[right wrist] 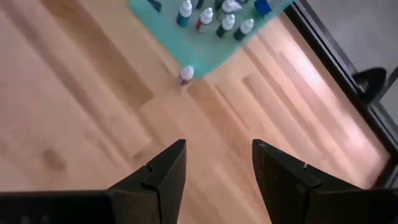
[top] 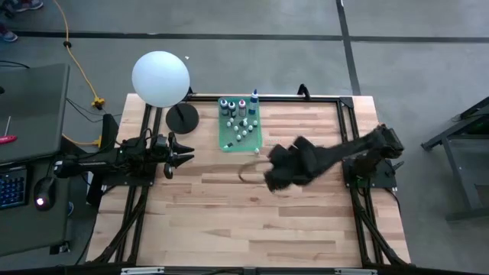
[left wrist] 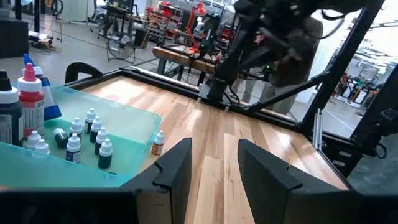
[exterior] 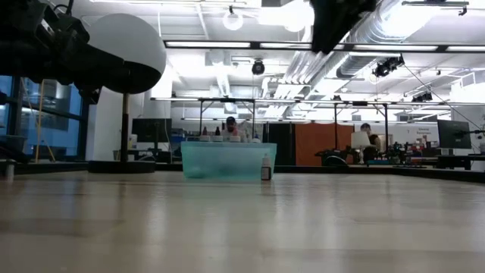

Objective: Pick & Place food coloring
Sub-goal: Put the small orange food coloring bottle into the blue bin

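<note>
A translucent green tray (top: 229, 143) sits at the table's far middle. It carries several tiny white-capped food coloring bottles (top: 243, 130) and a few larger ones (top: 232, 105), also seen in the left wrist view as bottles (left wrist: 87, 134) on the tray (left wrist: 130, 124). One small brown-bodied bottle (top: 257, 152) (left wrist: 158, 142) (right wrist: 186, 74) (exterior: 266, 168) stands upright on the bare wood beside the tray's near right corner. My right gripper (top: 275, 174) (right wrist: 217, 168) hovers open above the table, near and right of that bottle. My left gripper (top: 183, 157) (left wrist: 214, 174) waits open at the left.
A white ball lamp (top: 160, 78) on a black round base (top: 182, 118) stands left of the tray, near my left arm. A black frame (top: 321, 98) runs along the table's far and right edges. Bare wood (top: 252, 221) fills the near half. People sit in the room behind (exterior: 230, 127).
</note>
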